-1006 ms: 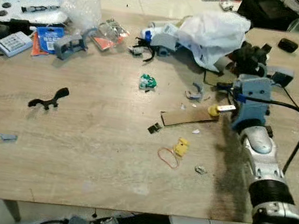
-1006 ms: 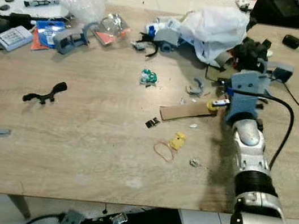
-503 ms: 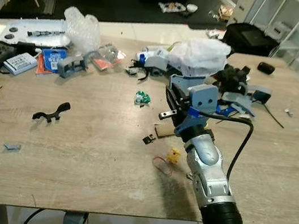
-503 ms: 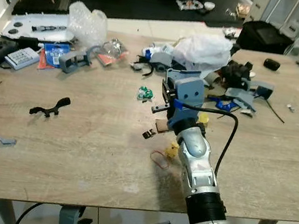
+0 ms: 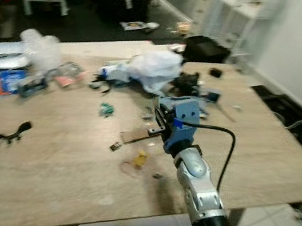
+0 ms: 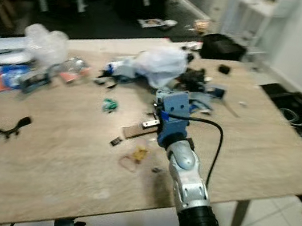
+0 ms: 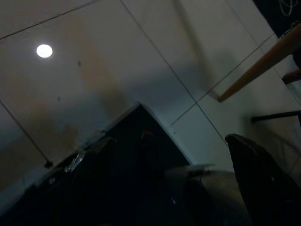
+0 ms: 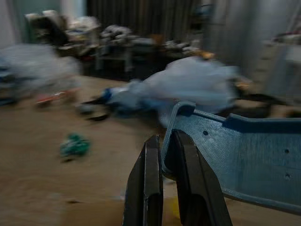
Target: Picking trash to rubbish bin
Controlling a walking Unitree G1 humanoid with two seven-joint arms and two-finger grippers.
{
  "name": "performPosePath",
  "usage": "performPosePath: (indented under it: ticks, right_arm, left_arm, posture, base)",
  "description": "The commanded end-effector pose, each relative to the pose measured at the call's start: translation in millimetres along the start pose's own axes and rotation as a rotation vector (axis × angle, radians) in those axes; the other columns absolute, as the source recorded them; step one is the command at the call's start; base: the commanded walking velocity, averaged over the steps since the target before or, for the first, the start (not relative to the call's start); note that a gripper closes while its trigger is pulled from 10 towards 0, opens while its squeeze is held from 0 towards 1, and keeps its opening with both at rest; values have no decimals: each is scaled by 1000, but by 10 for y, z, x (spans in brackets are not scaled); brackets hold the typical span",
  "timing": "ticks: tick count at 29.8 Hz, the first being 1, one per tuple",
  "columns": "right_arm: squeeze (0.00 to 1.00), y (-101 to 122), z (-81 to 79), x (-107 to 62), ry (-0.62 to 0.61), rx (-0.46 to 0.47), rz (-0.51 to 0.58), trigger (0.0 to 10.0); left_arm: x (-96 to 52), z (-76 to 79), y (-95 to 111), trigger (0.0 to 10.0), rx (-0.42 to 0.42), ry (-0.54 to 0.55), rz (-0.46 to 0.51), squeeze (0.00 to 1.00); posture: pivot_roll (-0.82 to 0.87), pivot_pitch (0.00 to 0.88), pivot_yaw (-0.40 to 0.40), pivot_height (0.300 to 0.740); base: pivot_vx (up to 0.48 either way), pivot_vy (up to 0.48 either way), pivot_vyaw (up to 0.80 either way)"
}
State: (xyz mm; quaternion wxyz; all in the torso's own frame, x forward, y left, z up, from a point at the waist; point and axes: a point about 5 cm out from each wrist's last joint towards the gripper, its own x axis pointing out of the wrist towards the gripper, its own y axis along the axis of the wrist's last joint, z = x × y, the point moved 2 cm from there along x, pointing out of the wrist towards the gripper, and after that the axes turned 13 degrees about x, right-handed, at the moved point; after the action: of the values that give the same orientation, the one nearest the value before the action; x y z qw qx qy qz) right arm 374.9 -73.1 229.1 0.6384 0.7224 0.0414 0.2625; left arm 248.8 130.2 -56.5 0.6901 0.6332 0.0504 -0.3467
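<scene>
Up, right end effector (image 8: 162, 155) clamping blue bracket (image 8: 244, 155)

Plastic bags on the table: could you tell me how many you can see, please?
2: a white plastic bag at the far middle of the table, and a clear plastic bag at the far left. Blur and clutter could hide more.

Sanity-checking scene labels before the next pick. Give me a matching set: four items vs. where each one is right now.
Things:
1. white plastic bag
2. green scrap
3. black bracket
4. blue plastic part

Places:
A. between the fingers of the right gripper
B. robot's left side of the table
C. far side of the table, among clutter
D. bare tabletop, nearer the robot than the bag

Pairs: 1-C, 2-D, 3-B, 4-A
</scene>
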Motion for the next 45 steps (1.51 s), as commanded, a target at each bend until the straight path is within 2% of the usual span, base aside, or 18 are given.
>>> performPosePath:
  ticks: [1, 4, 9, 13, 16, 24, 29, 30, 37, 45]
  right_arm:
    - [0, -28, -80, -2, 18, 3, -13, 10000]
    - [0, -47, -52, -8, 4, -6, -22, 10000]
    - [0, -90, -8, -34, -20, -17, -52, 10000]
    - [0, -99, -13, -46, -17, -9, -52, 10000]
    - [0, -115, -32, -64, -8, -15, -56, 10000]
    - [0, -183, -52, -71, 1, -18, -86, 10000]
    - [0, -319, -109, -106, 20, -6, -131, 10000]
    - [0, -394, -158, -140, 37, -1, -155, 10000]
    - [0, -556, -276, -204, 80, 11, -210, 10000]
    - [0, -653, -298, -264, 87, -3, -239, 10000]
  left_arm:
    - [-83, -29, -200, 10000, -16, 20, -78, 0]
    - [-105, -30, -255, 10000, -20, 26, -101, 0]
    - [-234, -42, -518, 10000, -17, 46, -210, 0]
    - [-287, -63, -601, 10000, -30, 68, -240, 0]
    - [-417, -100, -795, 10000, -70, 113, -313, 0]
    - [-560, -95, -1003, 10000, -89, 143, -395, 0]
    - [-596, -82, -1057, 10000, -87, 147, -414, 0]
    - [-593, -81, -1054, 10000, -83, 146, -413, 0]
    - [-552, -96, -993, 10000, -66, 142, -395, 0]
    - [-486, -76, -918, 10000, -44, 121, -373, 0]
  posture:
    - [-93, 107, 26, 740]
    - [-96, 104, 30, 740]
    - [-103, 102, 37, 740]
    - [-105, 102, 36, 740]
    - [-103, 103, 32, 740]
    - [-101, 107, 25, 740]
    - [-101, 108, 19, 740]
    - [-100, 109, 17, 740]
    - [-99, 106, 11, 740]
    - [-101, 100, 9, 740]
  base:
    - [0, 0, -788]
    - [0, 0, -788]
    - [0, 0, -790]
    - [0, 0, -791]
    - [-84, 0, 0]
    - [-201, 0, 0]
    - [-311, 0, 0]
    - [-322, 0, 0]
    - [-327, 0, 0]
    - [-334, 0, 0]
